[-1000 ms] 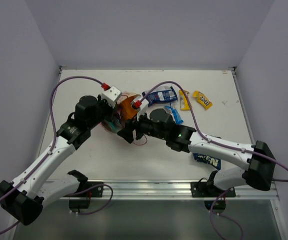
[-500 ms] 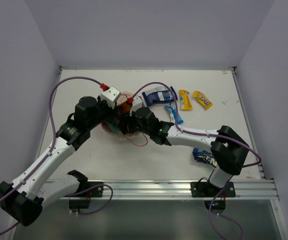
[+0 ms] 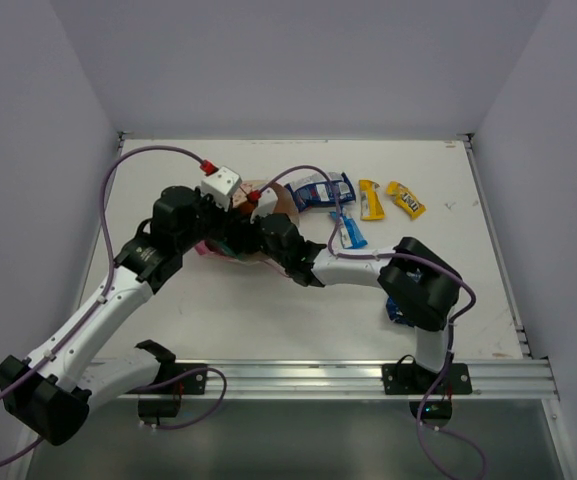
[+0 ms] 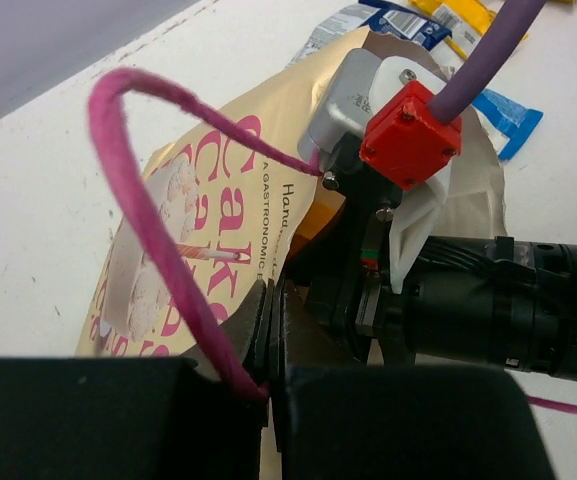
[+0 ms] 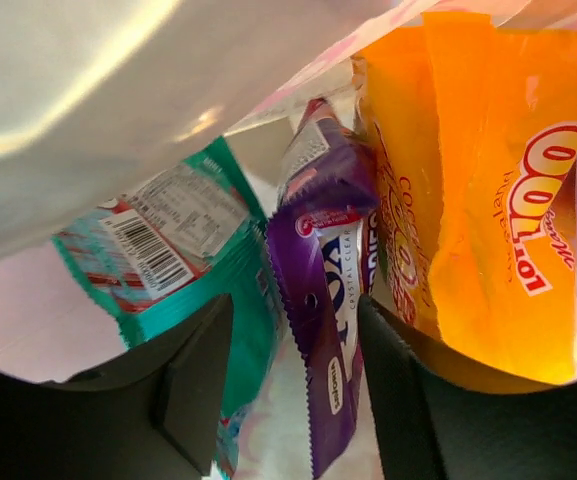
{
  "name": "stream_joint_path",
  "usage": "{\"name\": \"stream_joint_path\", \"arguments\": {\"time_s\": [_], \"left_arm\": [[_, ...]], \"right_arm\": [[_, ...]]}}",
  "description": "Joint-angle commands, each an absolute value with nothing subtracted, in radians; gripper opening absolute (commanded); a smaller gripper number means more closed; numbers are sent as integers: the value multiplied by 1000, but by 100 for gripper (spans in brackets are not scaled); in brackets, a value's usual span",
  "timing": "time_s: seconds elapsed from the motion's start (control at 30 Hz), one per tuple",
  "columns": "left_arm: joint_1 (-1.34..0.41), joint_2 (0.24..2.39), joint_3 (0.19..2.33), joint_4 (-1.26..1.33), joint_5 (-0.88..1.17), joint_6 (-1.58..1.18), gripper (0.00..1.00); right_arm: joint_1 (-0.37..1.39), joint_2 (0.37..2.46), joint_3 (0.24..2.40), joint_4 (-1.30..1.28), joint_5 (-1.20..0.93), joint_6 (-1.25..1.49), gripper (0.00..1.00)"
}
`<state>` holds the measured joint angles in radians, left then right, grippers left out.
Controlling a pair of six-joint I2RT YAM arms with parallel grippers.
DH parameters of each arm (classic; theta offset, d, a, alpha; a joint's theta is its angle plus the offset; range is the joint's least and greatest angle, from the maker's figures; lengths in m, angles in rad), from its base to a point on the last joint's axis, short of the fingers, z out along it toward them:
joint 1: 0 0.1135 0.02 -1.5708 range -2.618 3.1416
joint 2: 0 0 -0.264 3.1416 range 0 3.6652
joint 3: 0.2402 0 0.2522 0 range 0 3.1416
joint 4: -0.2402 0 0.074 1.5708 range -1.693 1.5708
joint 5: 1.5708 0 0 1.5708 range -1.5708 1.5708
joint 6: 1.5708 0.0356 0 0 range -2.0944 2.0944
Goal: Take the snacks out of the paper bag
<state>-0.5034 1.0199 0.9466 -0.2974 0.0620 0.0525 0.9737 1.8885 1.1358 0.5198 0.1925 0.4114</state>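
Left gripper (image 4: 273,335) clamped on the bag (image 4: 208,190) rim; bag lies on the counter (image 3: 448,180), left of centre toward the far edge. Right gripper (image 5: 293,400) is inside it, fingers spread astride the purple wrapper (image 5: 328,270), between the teal pouch (image 5: 198,250) and the orange pouch (image 5: 478,200).

White table (image 3: 218,320) bears snacks (image 3: 370,199) (bag (image 4: 198,210) too).

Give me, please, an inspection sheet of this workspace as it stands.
Surface: white table.
Job's things: tan paper bag with pink print on its side; teal-green wrapper, purple wrapper and orange pouch inside; blue pouch, yellow wrappers, small blue wrapper on the table.
Clutter: nothing seen.
Grippers: left gripper, fingers shut on the bag's rim; right gripper open inside the bag, astride the purple wrapper.
Cables: purple cables loop above both arms.
Surroundings: pale walls on three sides.
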Motion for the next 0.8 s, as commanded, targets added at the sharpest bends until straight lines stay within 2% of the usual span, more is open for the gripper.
{"name": "stream_joint_path", "arguments": {"time_s": [0.0, 0.03, 0.1, 0.2, 0.3, 0.33, 0.4, 0.77], "left_arm": [[-511, 1015, 1006, -296, 115, 26, 0], [-511, 1014, 1009, -296, 117, 26, 0], [-511, 1011, 1012, -299, 114, 28, 0], [-511, 1008, 1011, -302, 112, 28, 0], [-511, 1005, 1006, -299, 106, 25, 0], [-511, 1006, 1006, -298, 103, 25, 0], [-511, 1008, 1008, -295, 81, 23, 0], [-511, 1037, 985, -273, -98, 17, 0]], "right_arm": [[974, 1940, 1180, 558, 201, 368, 54], [974, 1945, 1186, 558, 207, 362, 52], [968, 1960, 1193, 558, 204, 359, 39], [963, 1977, 1204, 558, 190, 348, 34], [959, 1994, 1218, 558, 149, 341, 17], [959, 1997, 1219, 558, 132, 336, 7], [959, 1985, 1215, 558, 118, 330, 0], [954, 1642, 1092, 476, -78, 239, 0]]}}
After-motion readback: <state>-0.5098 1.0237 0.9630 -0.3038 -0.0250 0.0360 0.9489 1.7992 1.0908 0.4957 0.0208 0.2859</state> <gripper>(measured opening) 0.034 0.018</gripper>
